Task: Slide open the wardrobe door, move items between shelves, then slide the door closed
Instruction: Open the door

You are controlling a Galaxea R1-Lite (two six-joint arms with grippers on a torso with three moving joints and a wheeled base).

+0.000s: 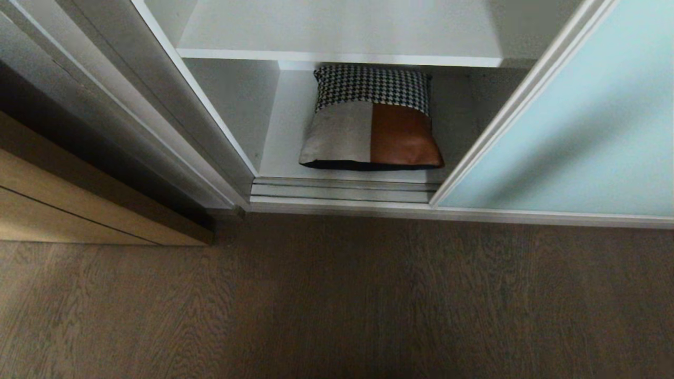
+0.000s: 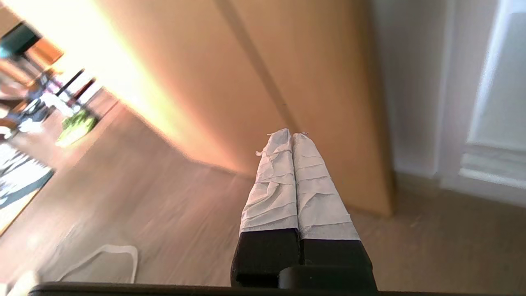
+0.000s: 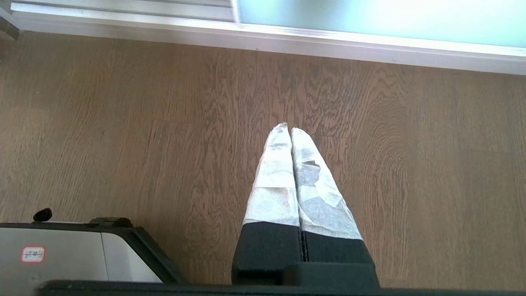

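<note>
Wardrobe with its sliding door (image 1: 579, 121) drawn aside to the right, so that the compartment is exposed. On the bottom shelf (image 1: 279, 137) a cushion (image 1: 371, 123) is seen, patched in houndstooth, grey and rust-brown, lying flat just behind the door track (image 1: 342, 190); a second shelf (image 1: 337, 31) is seen above it, with nothing on the part in view. No arm is shown in the head view. The left gripper (image 2: 291, 135) is shown with its 2 taped fingers pressed together on nothing, beside a tan wooden panel (image 2: 287, 61) and above the floor (image 1: 337, 300); the right gripper (image 3: 287, 128) is likewise clenched and empty, pointed at the floor before the door's lower rail. The opening of the door is judged to be the step still in hand; for the transfer between shelves, the fingers should be parted before the compartment is entered, and the soft cushion taken by its near edge, clear of the upper board. The cushion's rear is hidden beneath that board, and the upper shelf's back is cut off.
</note>
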